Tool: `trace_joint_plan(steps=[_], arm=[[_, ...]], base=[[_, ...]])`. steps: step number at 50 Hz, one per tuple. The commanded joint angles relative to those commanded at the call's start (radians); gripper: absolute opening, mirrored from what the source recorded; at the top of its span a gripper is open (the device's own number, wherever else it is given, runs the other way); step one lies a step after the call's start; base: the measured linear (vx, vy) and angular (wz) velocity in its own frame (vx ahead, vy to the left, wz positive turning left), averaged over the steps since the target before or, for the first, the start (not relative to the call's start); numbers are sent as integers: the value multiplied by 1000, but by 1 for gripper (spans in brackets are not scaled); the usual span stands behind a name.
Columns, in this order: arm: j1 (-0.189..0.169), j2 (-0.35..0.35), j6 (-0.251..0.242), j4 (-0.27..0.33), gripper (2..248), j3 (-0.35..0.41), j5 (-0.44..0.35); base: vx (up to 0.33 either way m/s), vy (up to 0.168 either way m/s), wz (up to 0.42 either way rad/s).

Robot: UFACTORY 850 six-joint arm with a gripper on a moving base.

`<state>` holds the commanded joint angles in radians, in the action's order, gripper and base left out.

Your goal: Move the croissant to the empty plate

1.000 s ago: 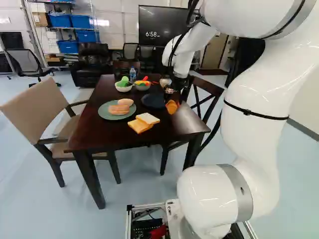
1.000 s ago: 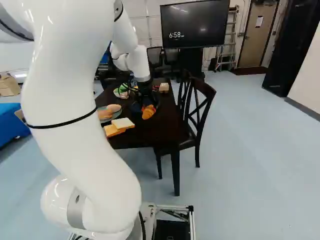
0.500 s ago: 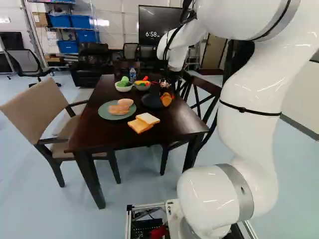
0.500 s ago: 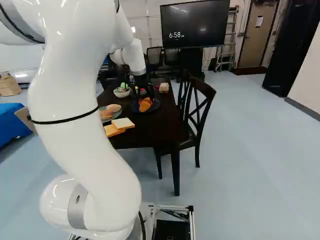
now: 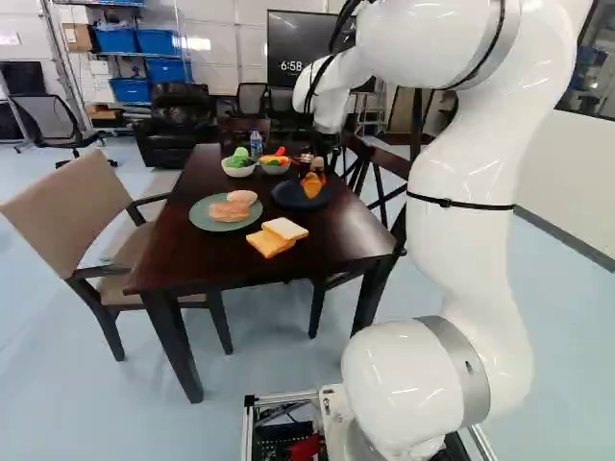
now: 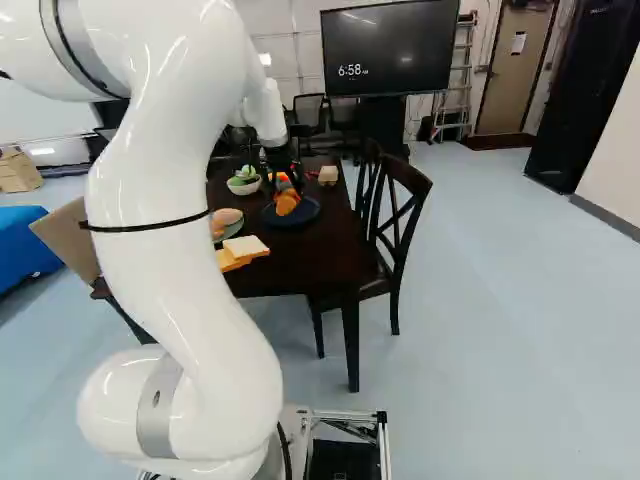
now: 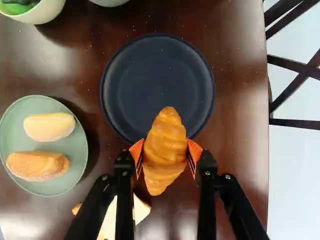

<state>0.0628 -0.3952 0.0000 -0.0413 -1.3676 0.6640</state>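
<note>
A white robot arm [image 5: 471,240] grasps a croissant [image 7: 165,150] in its jaws, one orange pad on either side, at the near edge of an empty dark plate [image 7: 160,70] on the table [image 5: 336,235]. In the wrist view, the pastry's tip overlaps the plate; they do not touch. Beside it, a green plate [image 7: 42,142] carries two rolls [image 7: 49,126], with bread slices [image 5: 284,229] nearby.

Croissant [image 7: 165,145]: golden orange-brown
Plate [image 7: 157,75]: dark navy
Bread plate [image 7: 76,150]: pale green
Bench [image 7: 240,100]: dark red-brown
Hand [image 5: 313,178]: black, orange pads [image 7: 195,149]
</note>
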Motion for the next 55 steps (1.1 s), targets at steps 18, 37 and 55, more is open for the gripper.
trace_joint_plan(steps=[18,37,55], arm=[[5,-89,0,0,129,-104,0],[23,-217,0,0,129,-228,0],[6,-308,0,0,129,-307,0]], base=[[0,0,0],[0,0,0],[0,0,0]])
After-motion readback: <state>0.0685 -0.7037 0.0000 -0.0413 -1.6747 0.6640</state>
